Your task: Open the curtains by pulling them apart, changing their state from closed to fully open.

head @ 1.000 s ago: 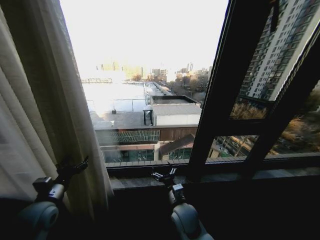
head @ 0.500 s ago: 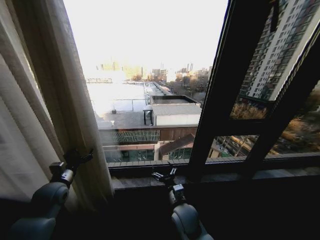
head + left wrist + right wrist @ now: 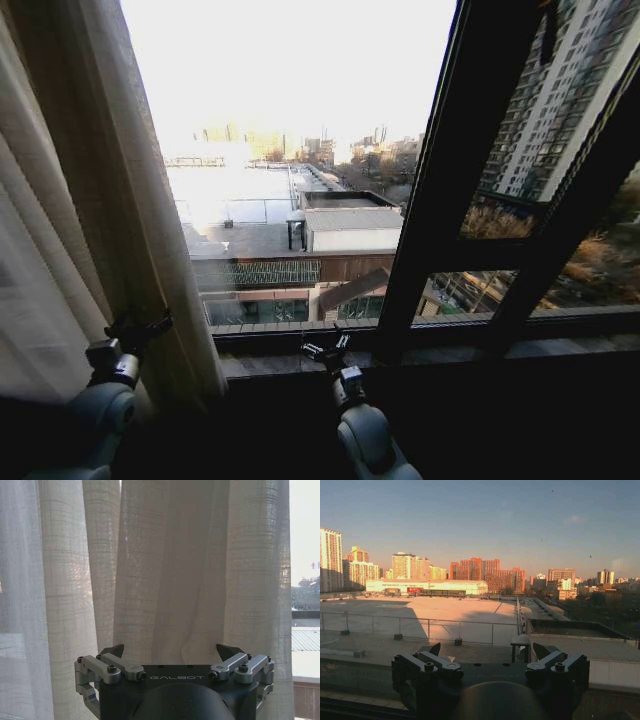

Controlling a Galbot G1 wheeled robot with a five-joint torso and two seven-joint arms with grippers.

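Left gripper (image 3: 140,328) sits low against the gathered curtain panel (image 3: 90,220), fingers spread, with pleated fabric (image 3: 165,570) directly ahead of the fingertips and none pinched between them. The panel hangs bunched at the window's left side, beside and behind this gripper. Right gripper (image 3: 327,350) hovers just before the dark window sill (image 3: 560,330), fingers spread and empty, facing the bare glass.
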